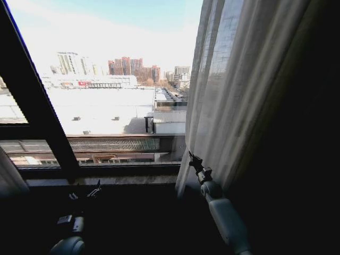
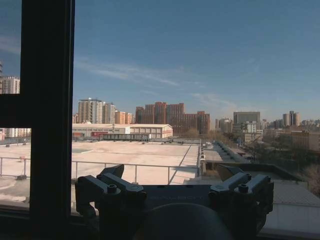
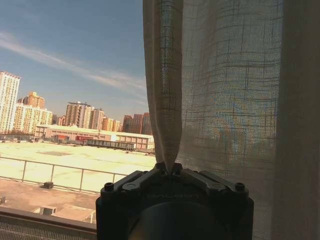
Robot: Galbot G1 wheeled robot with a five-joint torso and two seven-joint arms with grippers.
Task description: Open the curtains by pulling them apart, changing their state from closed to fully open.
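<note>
Two grippers | right gripper [image 3: 172,170] pinching curtains [image 3: 165,90] | left gripper [image 2: 172,187] fingers spread, near window frame [image 2: 47,115]

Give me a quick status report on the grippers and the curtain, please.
Right gripper shut on the curtain edge, curtain drawn to the right side. Left gripper open, low by the window frame, holding nothing. Nothing in the way.

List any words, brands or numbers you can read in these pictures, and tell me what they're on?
No text can be read with certainty.
Left gripper: faint embossed lettering on its black body, too dim to read.
Right gripper, shut on the sheer curtain: similar faint lettering, unreadable.
Red sign on a distant low building: too small and blurred to read.
</note>
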